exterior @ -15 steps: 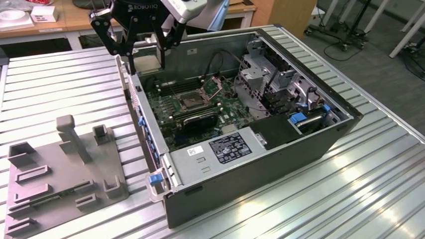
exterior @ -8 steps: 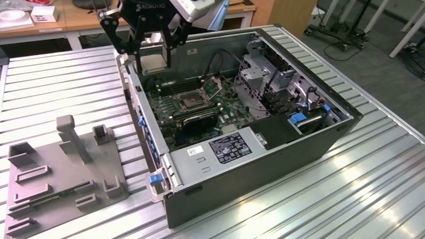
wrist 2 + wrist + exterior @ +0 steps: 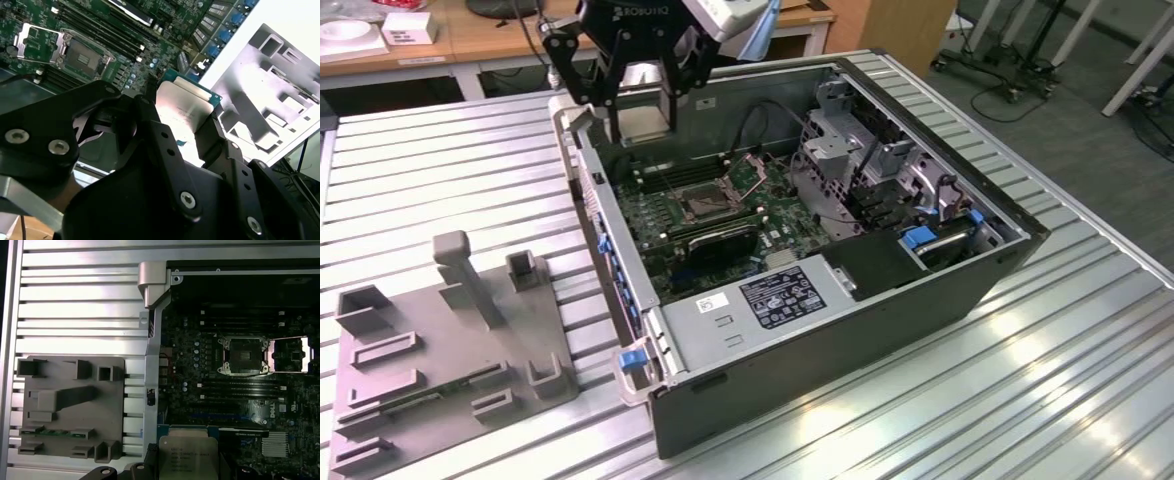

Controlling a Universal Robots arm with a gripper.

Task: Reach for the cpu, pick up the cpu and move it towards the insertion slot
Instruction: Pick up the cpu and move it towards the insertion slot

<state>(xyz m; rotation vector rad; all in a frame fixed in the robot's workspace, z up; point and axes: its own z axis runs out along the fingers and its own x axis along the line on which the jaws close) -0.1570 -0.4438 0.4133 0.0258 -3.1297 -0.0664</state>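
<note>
My black gripper (image 3: 644, 118) hangs over the far left corner of the open computer case, as the exterior view shows it. It is shut on the cpu (image 3: 644, 122), a pale silvery square chip held by two opposite edges. In the second wrist view the cpu (image 3: 184, 106) sits between the two black fingers (image 3: 151, 117), with a green rim showing at its far edge. The cpu (image 3: 187, 457) also appears in the first wrist view. The insertion slot (image 3: 706, 205) (image 3: 243, 356) (image 3: 82, 54) lies on the motherboard below and apart from the chip, with its metal bracket flipped open beside it.
The case wall (image 3: 594, 190) stands just under the gripper. Long black memory slots (image 3: 240, 387) flank the socket. Drive cages and cables (image 3: 854, 170) fill the case's right side in the exterior view. A grey plastic fixture (image 3: 447, 340) (image 3: 70, 407) rests on the slatted metal table (image 3: 454, 170).
</note>
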